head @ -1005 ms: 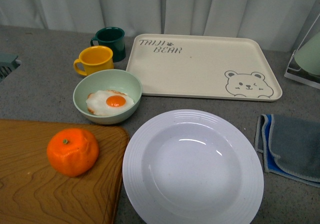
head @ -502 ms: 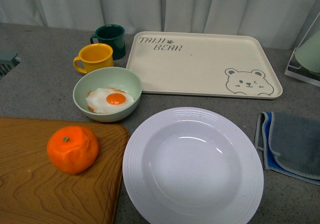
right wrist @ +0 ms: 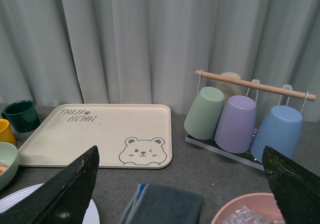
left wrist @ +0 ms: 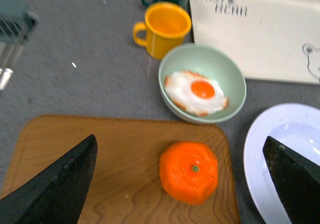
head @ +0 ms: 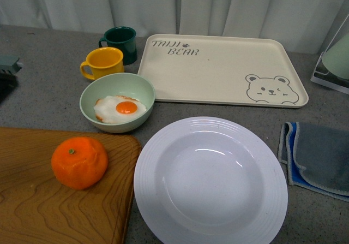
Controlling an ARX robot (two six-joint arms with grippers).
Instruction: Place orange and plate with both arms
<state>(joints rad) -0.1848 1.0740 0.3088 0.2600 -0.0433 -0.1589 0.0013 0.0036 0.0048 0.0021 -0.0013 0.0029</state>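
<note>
The orange [head: 79, 162] lies on a wooden board [head: 32, 206] at the front left. The white plate [head: 150, 165] stands empty on the table just right of the board. Only my left gripper shows in the front view, at the left edge. In the left wrist view my left gripper [left wrist: 179, 146] is open above the board, with the orange [left wrist: 189, 171] between its dark fingers [left wrist: 60, 184] and apart from both; the plate's rim [left wrist: 254, 151] is beside one finger. My right gripper [right wrist: 180, 151] is open and empty, held above the table.
A pale green bowl [head: 90, 94] with a fried egg, a yellow mug [head: 103, 64] and a dark green mug [head: 121, 43] stand behind the board. A cream bear tray [head: 218, 69] lies at the back. A grey-blue cloth [head: 319, 159], a cup rack [right wrist: 240, 116] and a pink bowl [right wrist: 250, 211] are on the right.
The whole scene has shifted slightly up in the front view. The grey object at the left edge sits higher, with my left gripper now under it. Orange and plate have not moved.
</note>
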